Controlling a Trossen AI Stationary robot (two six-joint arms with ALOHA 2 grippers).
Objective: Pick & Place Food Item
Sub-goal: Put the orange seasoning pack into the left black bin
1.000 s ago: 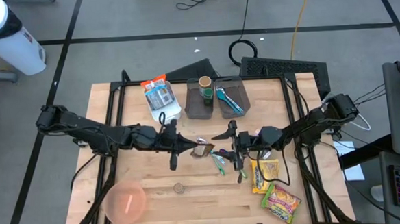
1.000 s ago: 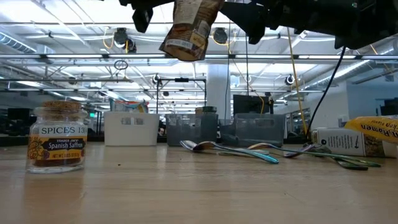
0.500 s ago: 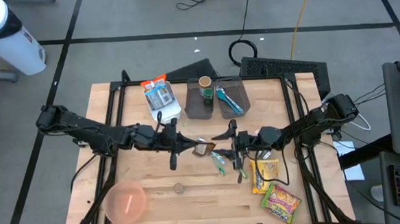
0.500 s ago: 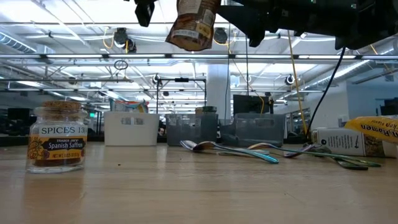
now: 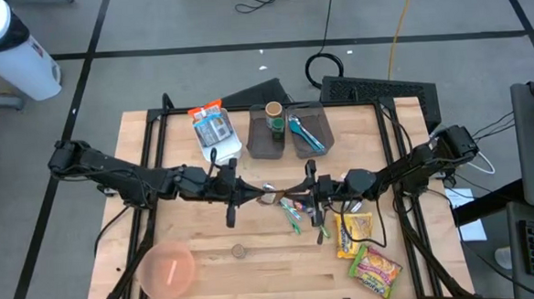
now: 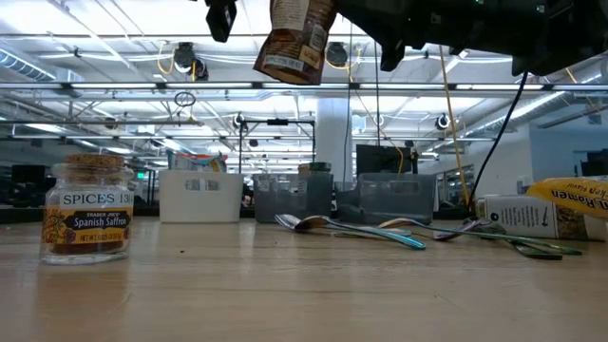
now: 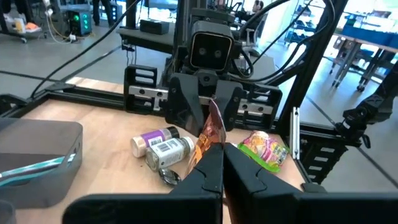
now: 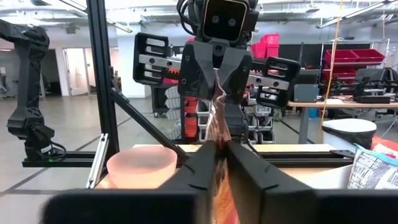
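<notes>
above the middle of the table (image 5: 200, 272), a brown food pouch (image 6: 296, 40) hangs in the air, pinched from both sides: the left gripper (image 5: 247, 195) and the right gripper (image 5: 299, 196) each have their fingers clamped on it, so it looks like a handover midway, with release and placing not yet done. at the far edge, one grey bin (image 5: 268, 142) holds a brown-lidded jar (image 5: 275, 113), the other bin (image 5: 319, 133) a teal-handled utensil (image 5: 305, 134). the pink bowl (image 5: 168, 270) near the front looks empty
</notes>
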